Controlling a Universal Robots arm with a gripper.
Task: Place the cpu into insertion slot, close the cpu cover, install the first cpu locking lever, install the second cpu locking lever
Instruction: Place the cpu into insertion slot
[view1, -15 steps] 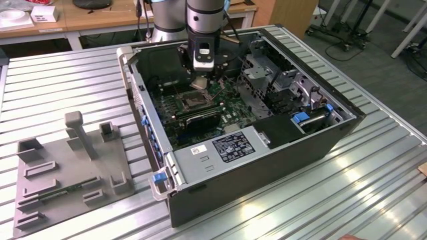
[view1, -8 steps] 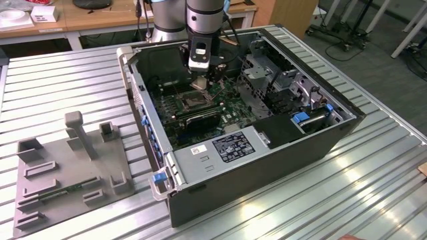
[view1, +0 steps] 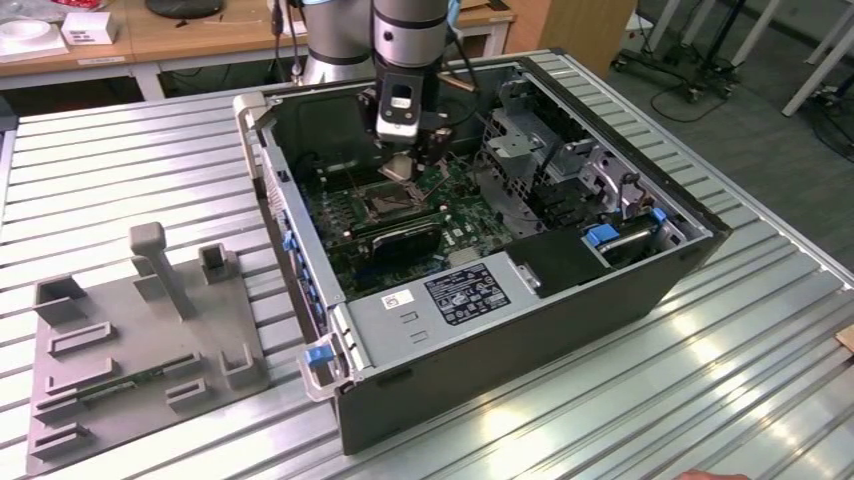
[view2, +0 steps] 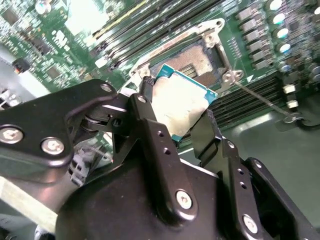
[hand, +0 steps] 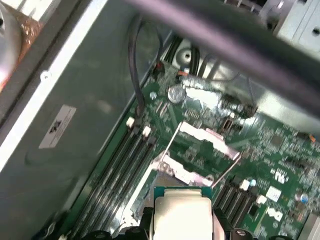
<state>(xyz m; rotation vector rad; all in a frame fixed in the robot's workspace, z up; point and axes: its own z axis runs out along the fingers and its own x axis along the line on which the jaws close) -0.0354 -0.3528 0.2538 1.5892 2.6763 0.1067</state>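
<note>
gripper (view2: 175, 107) pinching cpu (view2: 185, 97) at its edges, insertion slot (view2: 199, 69) just below

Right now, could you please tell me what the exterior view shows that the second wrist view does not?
Exterior view: the whole open computer case on the slatted table, with a grey fixture plate beside it. Second wrist view: the chip close up, silver top showing, clamped in the gripper, and a thin metal lever beside the socket. Both: the gripper, the green motherboard and the open socket.
</note>
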